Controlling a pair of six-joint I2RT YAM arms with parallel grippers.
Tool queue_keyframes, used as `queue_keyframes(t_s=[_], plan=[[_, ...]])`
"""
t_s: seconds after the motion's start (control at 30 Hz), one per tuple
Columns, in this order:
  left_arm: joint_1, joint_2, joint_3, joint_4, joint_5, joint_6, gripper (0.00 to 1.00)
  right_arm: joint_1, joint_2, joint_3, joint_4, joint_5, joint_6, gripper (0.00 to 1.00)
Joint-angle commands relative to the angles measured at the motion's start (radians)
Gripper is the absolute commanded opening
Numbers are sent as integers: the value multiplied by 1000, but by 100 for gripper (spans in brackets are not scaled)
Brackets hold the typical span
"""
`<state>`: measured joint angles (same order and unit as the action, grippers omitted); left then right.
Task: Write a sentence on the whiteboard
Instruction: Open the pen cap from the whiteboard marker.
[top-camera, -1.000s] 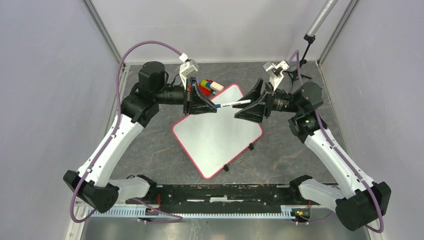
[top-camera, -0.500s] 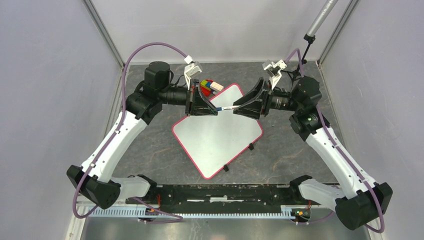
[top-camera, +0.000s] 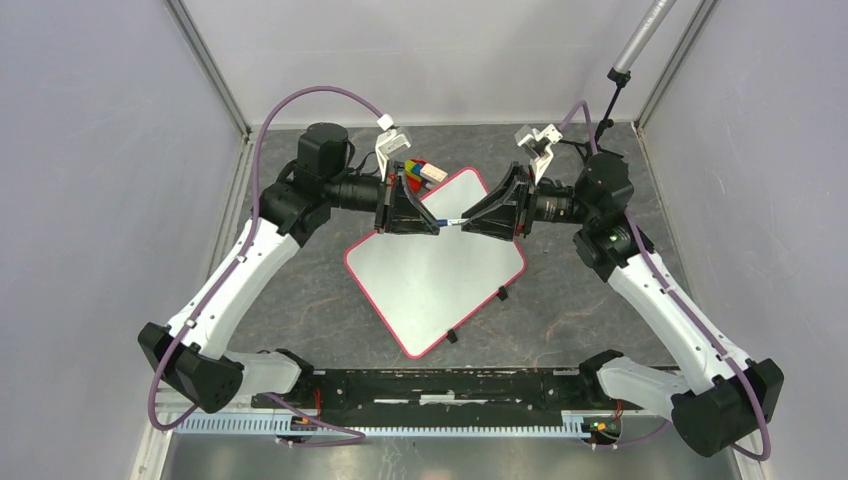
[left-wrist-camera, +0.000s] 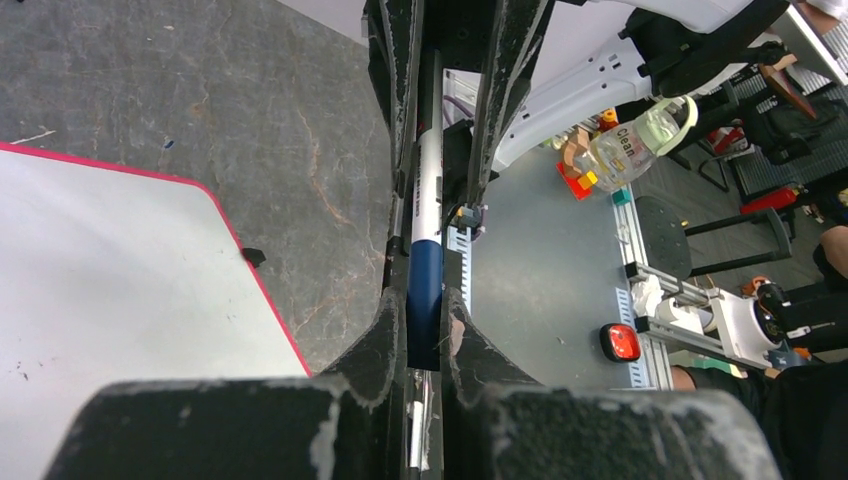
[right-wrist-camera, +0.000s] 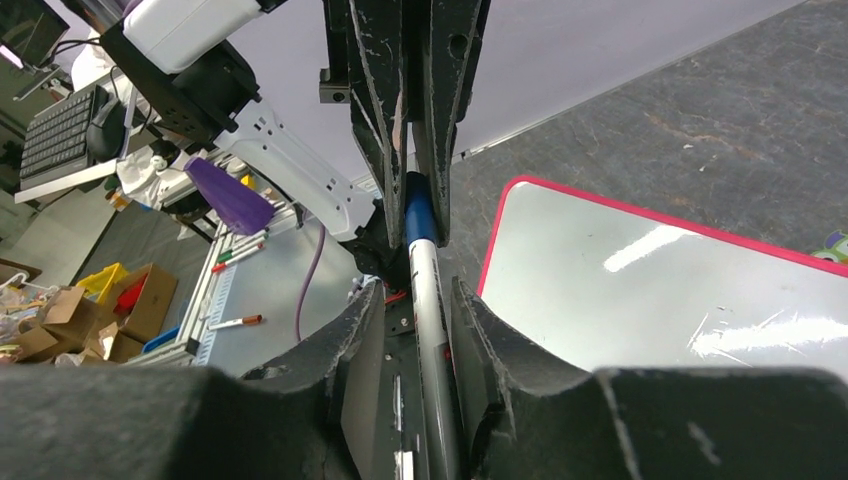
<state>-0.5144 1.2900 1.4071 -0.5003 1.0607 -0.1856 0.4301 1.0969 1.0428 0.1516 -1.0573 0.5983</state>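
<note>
Marker (top-camera: 452, 221) in mid-air, lying level
Left gripper (top-camera: 432, 226) squeezes its blue cap tight. Right gripper (top-camera: 468, 222) has its jaws around the white end, with small gaps on each side. Under them the whiteboard (top-camera: 430, 285) lies flat on the grey table (top-camera: 300, 300)

The whiteboard (top-camera: 430, 280) lies flat on the dark table (top-camera: 300, 290) — white, pink-red rimmed, turned cornerwise.

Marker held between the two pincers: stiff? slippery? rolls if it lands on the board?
Likely stiff: the marker spans straight between the left pincer and right pincer without sagging. Its smooth round barrel looks slippery, so it may slide axially in a light grip. Dropped on the flat whiteboard, it would probably roll.
</note>
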Motion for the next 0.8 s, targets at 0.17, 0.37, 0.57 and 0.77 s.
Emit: queue_keyframes(t_s=[0.17, 0.37, 0.57, 0.77], plan=[[-6, 20, 30, 6, -16, -27, 2, 37, 3, 33, -36, -42, -70, 27], [-10, 23, 32, -4, -6, -17, 2, 41, 7, 40, -36, -48, -73, 18], [-8, 13, 37, -31, -26, 14, 2, 38, 5, 49, -52, -52, -92, 0], [48, -12, 35, -100, -26, 66, 2, -43, 12, 88, -116, -67, -142, 0]])
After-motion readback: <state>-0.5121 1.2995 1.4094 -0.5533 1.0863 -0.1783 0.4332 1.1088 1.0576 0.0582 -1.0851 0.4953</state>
